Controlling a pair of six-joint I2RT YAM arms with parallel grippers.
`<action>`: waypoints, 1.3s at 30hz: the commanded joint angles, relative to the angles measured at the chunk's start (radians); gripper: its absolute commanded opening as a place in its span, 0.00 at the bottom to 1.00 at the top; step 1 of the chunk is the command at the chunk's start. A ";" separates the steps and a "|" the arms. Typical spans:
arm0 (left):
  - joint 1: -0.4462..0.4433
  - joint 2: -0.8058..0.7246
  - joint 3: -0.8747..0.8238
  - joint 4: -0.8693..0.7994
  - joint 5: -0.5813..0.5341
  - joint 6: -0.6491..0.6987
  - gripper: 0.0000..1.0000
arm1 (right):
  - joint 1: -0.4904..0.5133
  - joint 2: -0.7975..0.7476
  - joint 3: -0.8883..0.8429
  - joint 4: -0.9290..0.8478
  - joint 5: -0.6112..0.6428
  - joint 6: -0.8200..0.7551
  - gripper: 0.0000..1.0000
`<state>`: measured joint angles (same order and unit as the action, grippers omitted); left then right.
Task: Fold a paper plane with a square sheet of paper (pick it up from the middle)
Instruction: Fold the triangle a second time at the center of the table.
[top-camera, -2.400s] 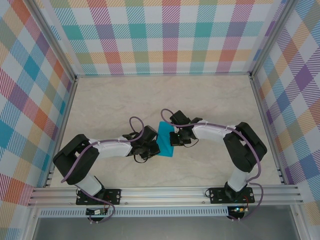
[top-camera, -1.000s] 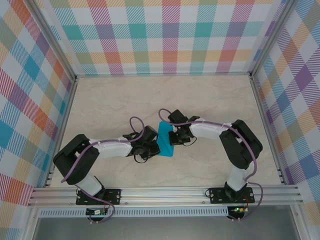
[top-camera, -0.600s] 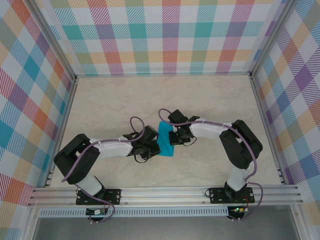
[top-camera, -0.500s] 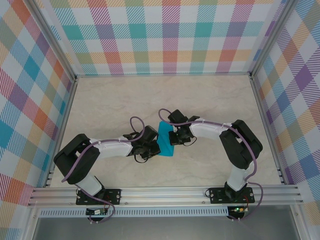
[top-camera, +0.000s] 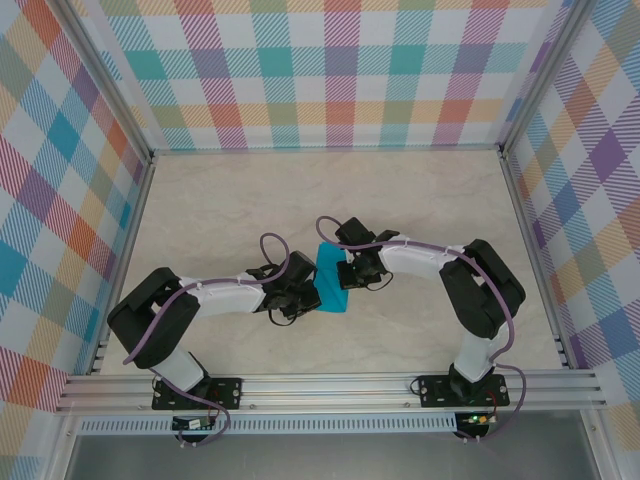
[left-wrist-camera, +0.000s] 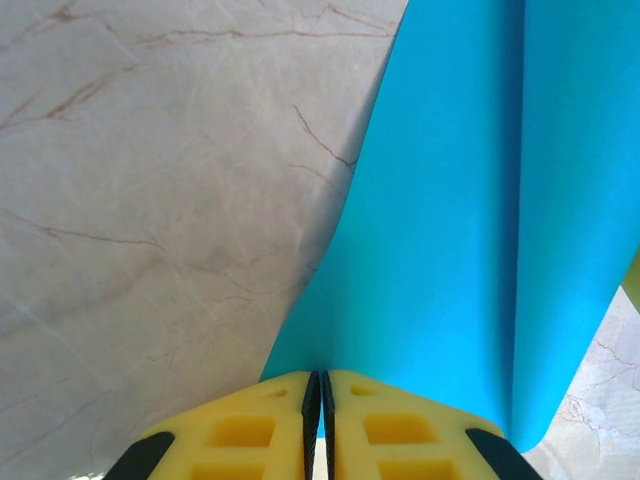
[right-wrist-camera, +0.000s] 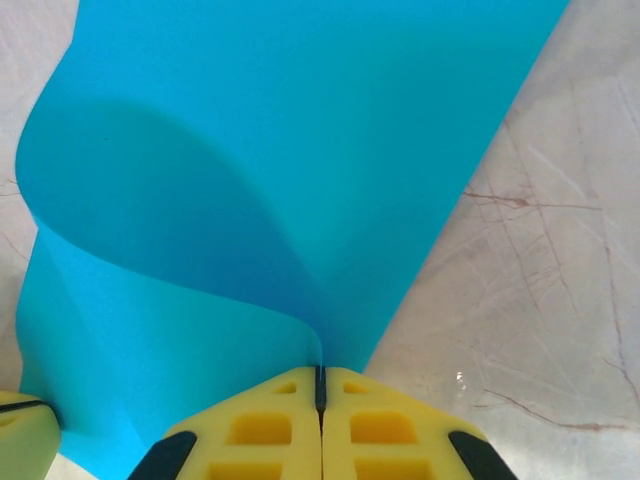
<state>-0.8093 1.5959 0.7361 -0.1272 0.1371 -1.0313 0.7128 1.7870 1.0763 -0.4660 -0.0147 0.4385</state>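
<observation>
The square sheet of paper (top-camera: 330, 280), plain teal-blue, is held between both arms over the middle of the table. It is bent lengthwise into a loose curl rather than lying flat. My left gripper (top-camera: 313, 292) is shut on its near-left edge. In the left wrist view the yellow fingers (left-wrist-camera: 250, 430) pinch the paper (left-wrist-camera: 470, 220) at the left gripper (left-wrist-camera: 322, 378). My right gripper (top-camera: 344, 270) is shut on the opposite edge. In the right wrist view the sheet (right-wrist-camera: 280, 150) curves up and over from the right gripper (right-wrist-camera: 321, 372).
The marble-patterned tabletop (top-camera: 220, 210) lies open around the arms. Plaid walls with a metal frame (top-camera: 520, 190) close in the back and sides. A yellow fingertip of the left gripper (right-wrist-camera: 20, 430) shows at the lower left of the right wrist view.
Since the oldest frame the right arm has shifted slightly left, bringing the grippers closer and bowing the sheet. Over the last second nothing has visibly moved.
</observation>
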 joint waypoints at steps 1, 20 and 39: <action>-0.019 0.022 -0.013 -0.042 -0.011 0.011 0.13 | -0.006 0.007 0.025 -0.020 -0.001 -0.017 0.05; -0.020 0.024 -0.010 -0.046 -0.013 0.014 0.13 | -0.006 0.018 -0.002 -0.014 0.006 0.020 0.05; -0.010 -0.194 0.013 -0.096 -0.112 0.014 0.22 | -0.006 0.029 -0.032 -0.003 0.016 0.028 0.05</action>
<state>-0.8104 1.4670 0.7364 -0.1852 0.0772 -1.0279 0.7128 1.8076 1.0744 -0.4595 -0.0143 0.4591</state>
